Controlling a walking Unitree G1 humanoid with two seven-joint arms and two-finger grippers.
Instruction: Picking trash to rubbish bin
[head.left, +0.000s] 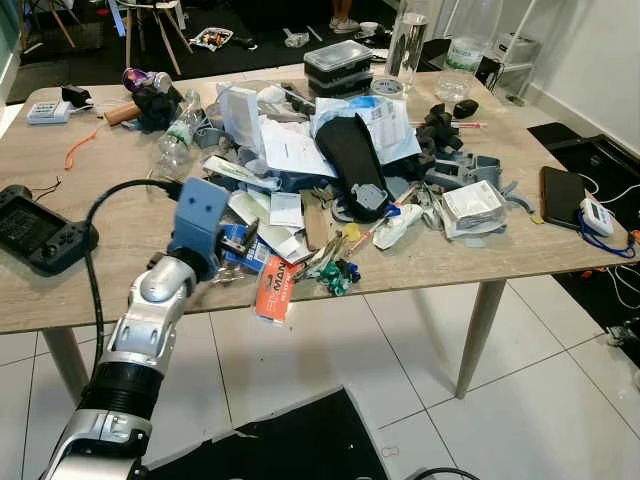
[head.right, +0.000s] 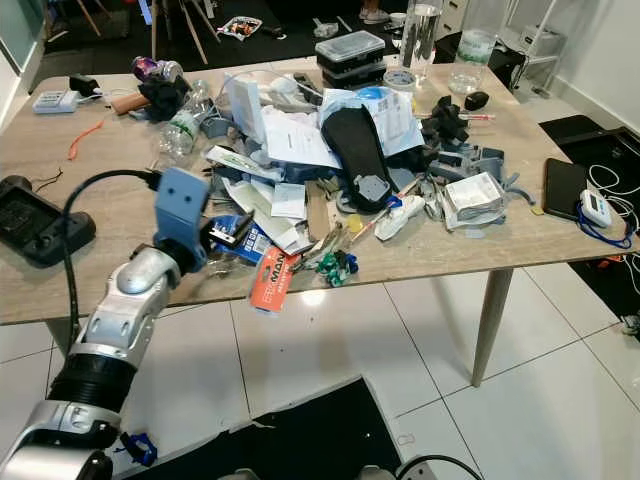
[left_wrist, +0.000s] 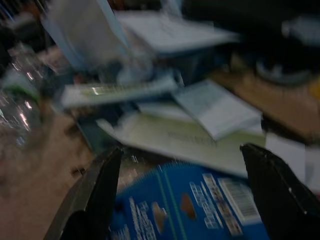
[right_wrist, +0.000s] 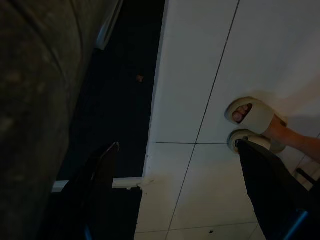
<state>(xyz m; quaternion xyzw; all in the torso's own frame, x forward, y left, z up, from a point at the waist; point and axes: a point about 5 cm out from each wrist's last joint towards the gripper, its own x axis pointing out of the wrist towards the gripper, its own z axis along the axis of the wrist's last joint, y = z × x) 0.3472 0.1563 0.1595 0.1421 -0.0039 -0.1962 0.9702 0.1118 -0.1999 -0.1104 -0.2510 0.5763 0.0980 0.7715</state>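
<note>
Trash mostly sits heaped mid-frame on your wooden table, so you're barely started. Left gripper gapes wide above a blue packet; right gripper hangs spread over floor tiles.

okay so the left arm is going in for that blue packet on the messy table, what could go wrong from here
The left gripper is open above the blue packet, which lies among loose papers; closing may pinch a sheet too. The orange carton overhangs the table edge beside it, so a nudge could drop it to the floor.
</note>
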